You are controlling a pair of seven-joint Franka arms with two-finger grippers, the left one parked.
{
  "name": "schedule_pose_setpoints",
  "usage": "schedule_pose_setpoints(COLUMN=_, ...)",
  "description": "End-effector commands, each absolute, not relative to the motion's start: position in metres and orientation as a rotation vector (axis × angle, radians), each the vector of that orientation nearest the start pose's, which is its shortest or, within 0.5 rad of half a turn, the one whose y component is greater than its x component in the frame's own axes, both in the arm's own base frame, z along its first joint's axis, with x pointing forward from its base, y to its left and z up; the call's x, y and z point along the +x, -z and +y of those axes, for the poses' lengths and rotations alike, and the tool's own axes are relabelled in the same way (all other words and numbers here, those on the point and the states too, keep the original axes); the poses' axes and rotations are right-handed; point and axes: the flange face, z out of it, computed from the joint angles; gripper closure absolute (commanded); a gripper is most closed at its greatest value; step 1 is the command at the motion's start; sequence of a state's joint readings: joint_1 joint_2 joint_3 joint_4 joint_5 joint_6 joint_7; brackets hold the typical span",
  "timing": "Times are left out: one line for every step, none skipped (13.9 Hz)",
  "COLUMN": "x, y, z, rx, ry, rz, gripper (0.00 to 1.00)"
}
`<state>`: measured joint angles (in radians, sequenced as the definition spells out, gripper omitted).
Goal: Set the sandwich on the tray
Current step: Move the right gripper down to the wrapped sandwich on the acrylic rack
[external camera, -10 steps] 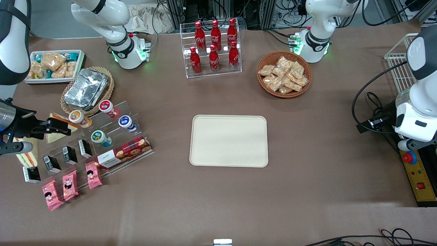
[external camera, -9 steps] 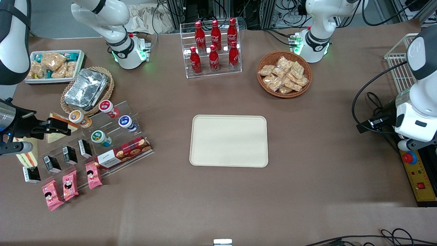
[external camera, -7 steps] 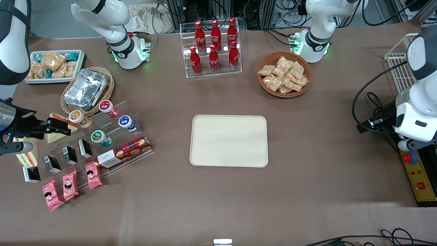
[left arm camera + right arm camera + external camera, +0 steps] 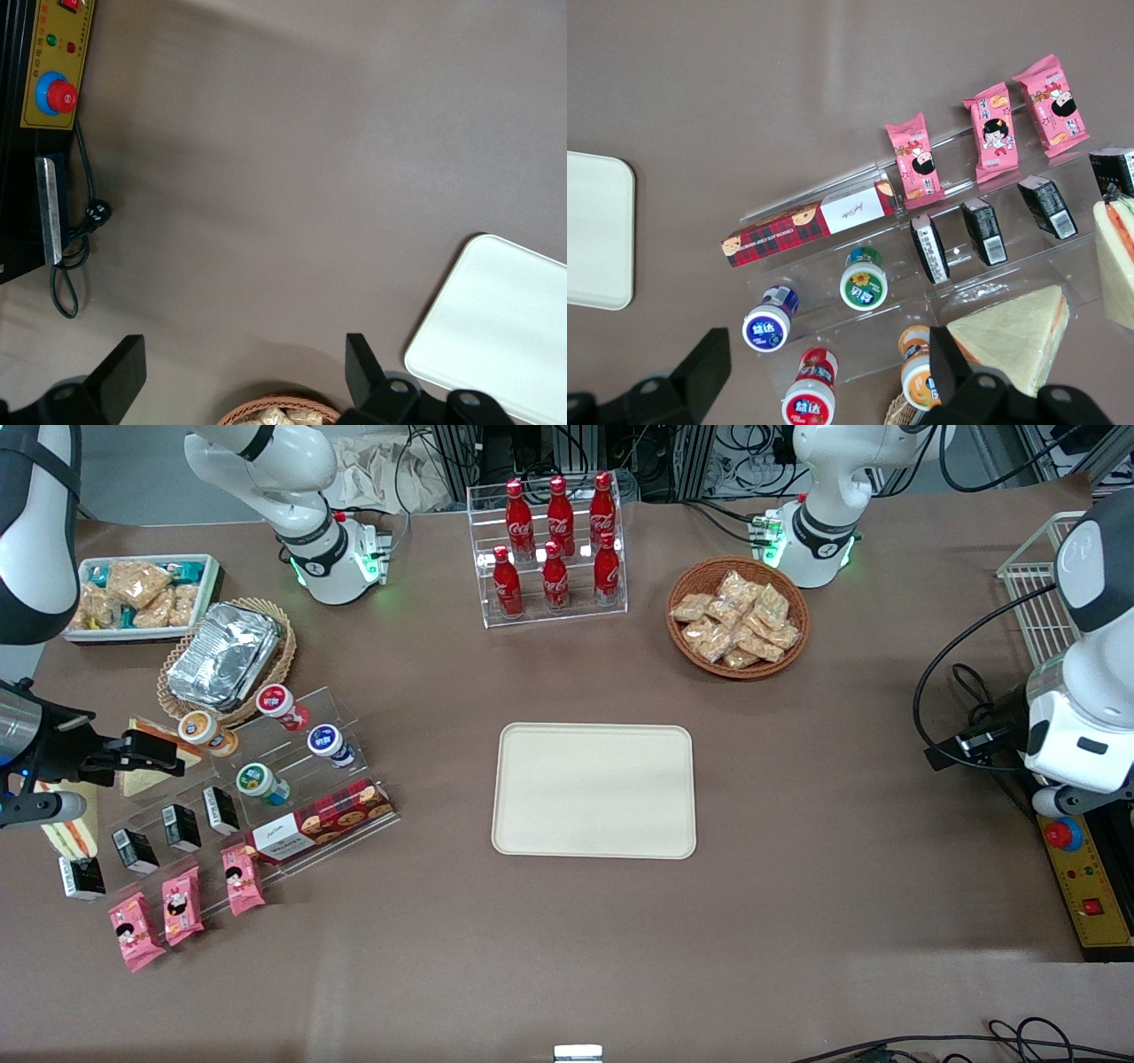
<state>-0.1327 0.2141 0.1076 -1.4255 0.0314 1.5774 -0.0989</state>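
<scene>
The sandwich [image 4: 73,836], a small clear-wrapped wedge with red and green filling, lies at the working arm's end of the table, partly hidden under the arm. It also shows in the right wrist view [image 4: 1118,258]. My right gripper [image 4: 159,755] hangs open and empty above the acrylic stand, over the larger plain-bread triangle [image 4: 146,773], farther from the front camera than the sandwich. In the wrist view the gripper [image 4: 828,372] has its fingers wide apart over the yoghurt cups. The cream tray [image 4: 594,790] lies bare at mid-table, and its edge shows in the right wrist view [image 4: 598,232].
The stepped acrylic stand [image 4: 292,731] holds yoghurt cups [image 4: 329,742], black cartons [image 4: 182,826], pink packets [image 4: 181,904] and a red biscuit box [image 4: 319,822]. A foil container [image 4: 223,653], a white snack bin [image 4: 142,593], a cola rack [image 4: 554,549] and a snack basket [image 4: 737,618] stand farther back.
</scene>
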Motion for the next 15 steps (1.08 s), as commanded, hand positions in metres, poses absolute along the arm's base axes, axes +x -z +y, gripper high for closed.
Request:
schedule_pose_setpoints(x=0.613, y=-0.573, z=-0.022, rx=-3.092, ry=-0.101, rz=-0.116, gripper=0.0)
schedule_pose_setpoints(x=0.613, y=-0.572, z=-0.02, rx=-3.095, ry=-0.104, rz=-0.116, gripper=0.0)
schedule_pose_setpoints(x=0.612, y=-0.574, z=-0.02, rx=-3.096, ry=-0.101, rz=-0.109, gripper=0.0)
schedule_pose_setpoints(x=0.612, y=-0.574, z=-0.021, rx=-3.101, ry=-0.102, rz=-0.105, gripper=0.0)
schedule_pose_setpoints(x=0.612, y=-0.573, z=-0.024, rx=-3.116, ry=-0.106, rz=-0.101, gripper=0.0)
schedule_pose_setpoints(x=0.611, y=-0.574, z=-0.028, rx=-3.12, ry=-0.109, rz=-0.089, gripper=0.0)
schedule_pose_setpoints(x=0.609, y=-0.575, z=-0.033, rx=-3.119, ry=-0.123, rz=-0.08, gripper=0.0)
schedule_pose_setpoints(x=0.607, y=-0.576, z=-0.037, rx=-3.126, ry=-0.127, rz=-0.071, gripper=0.0)
schedule_pose_setpoints(x=0.605, y=-0.57, z=-0.044, rx=-3.147, ry=-0.17, rz=-0.072, gripper=0.0)
schedule_pose_setpoints(x=0.601, y=-0.565, z=-0.045, rx=-3.147, ry=-0.236, rz=-0.078, gripper=0.0)
schedule_pose_setpoints(x=0.601, y=-0.566, z=-0.045, rx=-3.148, ry=-0.241, rz=-0.078, gripper=0.0)
schedule_pose_setpoints(x=0.598, y=-0.568, z=-0.052, rx=-3.148, ry=-0.247, rz=-0.061, gripper=0.0)
schedule_pose_setpoints(x=0.595, y=-0.57, z=-0.066, rx=-3.147, ry=-0.247, rz=-0.023, gripper=0.0)
schedule_pose_setpoints(x=0.592, y=-0.572, z=-0.08, rx=-3.14, ry=-0.245, rz=-0.032, gripper=0.0)
schedule_pose_setpoints(x=0.59, y=-0.571, z=-0.096, rx=-3.13, ry=-0.243, rz=-0.087, gripper=0.0)
